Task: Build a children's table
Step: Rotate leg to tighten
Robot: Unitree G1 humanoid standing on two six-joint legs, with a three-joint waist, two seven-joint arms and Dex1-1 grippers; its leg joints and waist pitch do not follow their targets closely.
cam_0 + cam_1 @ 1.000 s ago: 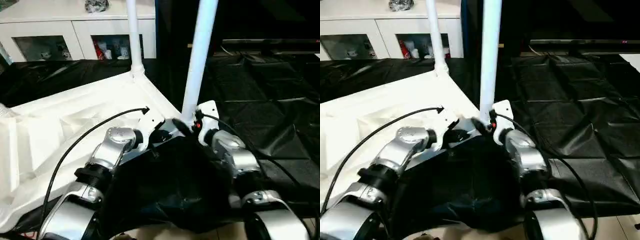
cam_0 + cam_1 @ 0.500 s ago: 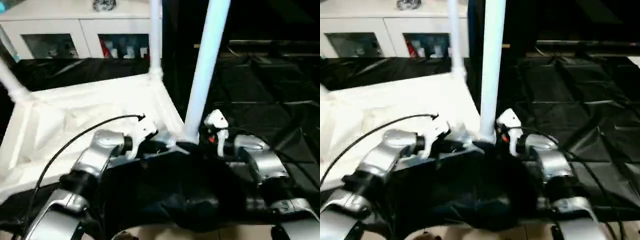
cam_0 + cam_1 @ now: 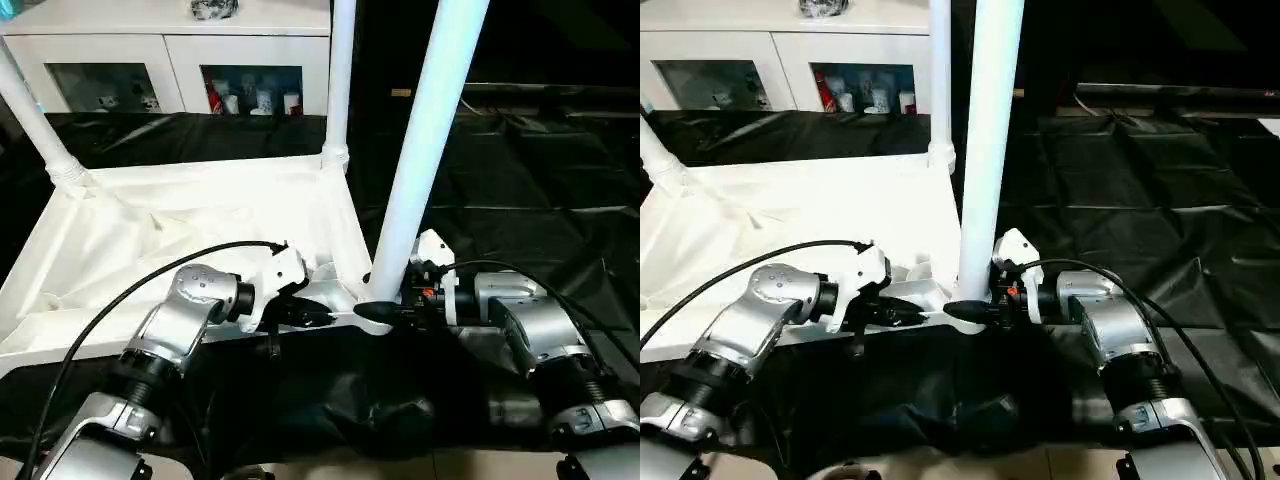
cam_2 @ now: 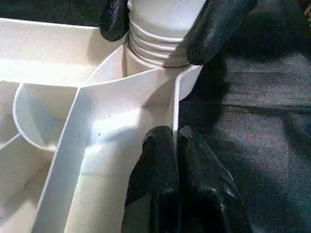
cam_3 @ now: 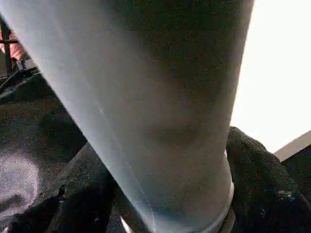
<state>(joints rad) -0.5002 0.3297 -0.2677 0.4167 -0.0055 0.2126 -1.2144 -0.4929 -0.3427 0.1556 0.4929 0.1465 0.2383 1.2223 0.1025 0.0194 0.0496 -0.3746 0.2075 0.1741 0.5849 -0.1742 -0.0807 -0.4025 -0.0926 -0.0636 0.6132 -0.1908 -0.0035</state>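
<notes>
The white plastic rectangular table top (image 3: 190,225) lies upside down on the black sheeting (image 3: 520,190), its ribbed underside facing me, with two long white tube legs already standing in the far corners, one at the left (image 3: 35,120) and one further along (image 3: 340,80).

My left claw (image 4: 176,145) is pressed together on the thin upright rim wall of the top, just beside the near right corner socket (image 4: 163,80). That wall looks stiff but thin, so I judge it a fair place to steady the light top without much squeeze; pinching too hard could flex it.

At that corner the third white tube leg (image 3: 990,140) rises upright, its ridged end (image 4: 160,43) sitting in the socket. My right claw (image 3: 385,310) pinches this leg low down, right above the socket, one black finger (image 5: 262,184) on each side. The tube looks smooth, hollow and light, likely slippery in rubber fingers, so a low grip seems best to me: it keeps the long leg from levering sideways while I seat it.
</notes>
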